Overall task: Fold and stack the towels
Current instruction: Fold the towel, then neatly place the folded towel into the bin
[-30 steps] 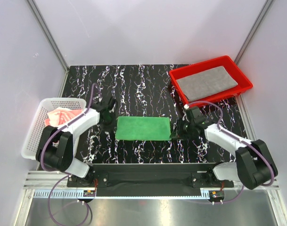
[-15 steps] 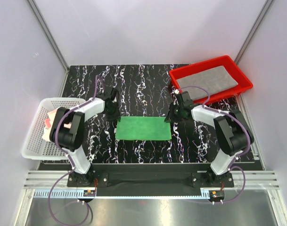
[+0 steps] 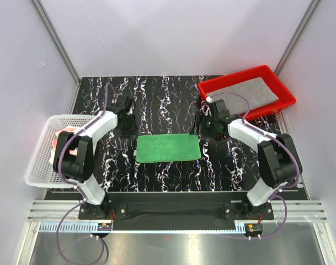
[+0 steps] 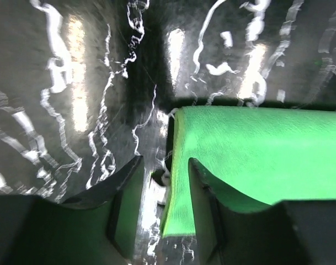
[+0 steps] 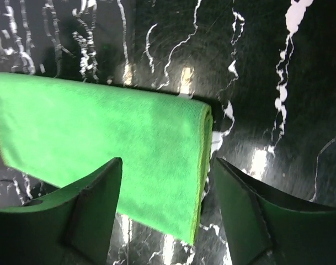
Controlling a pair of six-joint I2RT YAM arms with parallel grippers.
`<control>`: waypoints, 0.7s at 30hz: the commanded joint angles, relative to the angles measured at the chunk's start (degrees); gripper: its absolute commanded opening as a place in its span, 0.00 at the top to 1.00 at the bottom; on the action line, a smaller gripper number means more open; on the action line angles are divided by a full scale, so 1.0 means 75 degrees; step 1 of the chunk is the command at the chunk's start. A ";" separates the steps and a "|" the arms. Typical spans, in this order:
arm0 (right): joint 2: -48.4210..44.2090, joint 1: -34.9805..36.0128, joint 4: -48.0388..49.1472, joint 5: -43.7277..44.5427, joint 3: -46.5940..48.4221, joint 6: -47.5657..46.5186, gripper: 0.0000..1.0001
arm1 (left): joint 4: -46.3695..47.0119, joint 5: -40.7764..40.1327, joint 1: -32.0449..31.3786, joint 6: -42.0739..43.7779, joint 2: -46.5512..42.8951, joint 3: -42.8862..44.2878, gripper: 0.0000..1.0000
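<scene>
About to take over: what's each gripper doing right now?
Left gripper: open, holding nothing, above the green towel edge.
Right gripper: open, empty, above that towel's other end.

Folded towel [image 3: 168,148] flat at table [image 3: 162,105] centre, left gripper [image 3: 127,122] at its 10 o'clock corner, right gripper [image 3: 205,126] at 2 o'clock, basket [image 3: 38,160] holding a second towel [image 3: 58,138] at 9 o'clock, tray [image 3: 286,99] holding a third towel [image 3: 242,96] at 2 o'clock.

left claw [image 3: 127,120] lifted back | right claw [image 3: 208,122] opened, released green towel [image 3: 168,148]

Bright even light, glare, wrist blur
</scene>
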 commanded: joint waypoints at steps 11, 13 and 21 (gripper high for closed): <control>0.0425 -0.0045 0.0803 -0.0648 -0.0992 0.0033 0.28 | -0.0717 -0.0659 0.0061 0.1488 -0.2818 0.0343 0.54; 0.0543 -0.0021 0.1131 -0.1080 -0.1156 0.0044 0.31 | -0.0577 -0.0719 0.0084 0.1500 -0.2937 0.0190 0.54; 0.0333 0.0225 0.1111 -0.0827 -0.1801 0.0232 0.41 | -0.0377 -0.0777 0.0096 0.1441 -0.3289 0.0048 0.53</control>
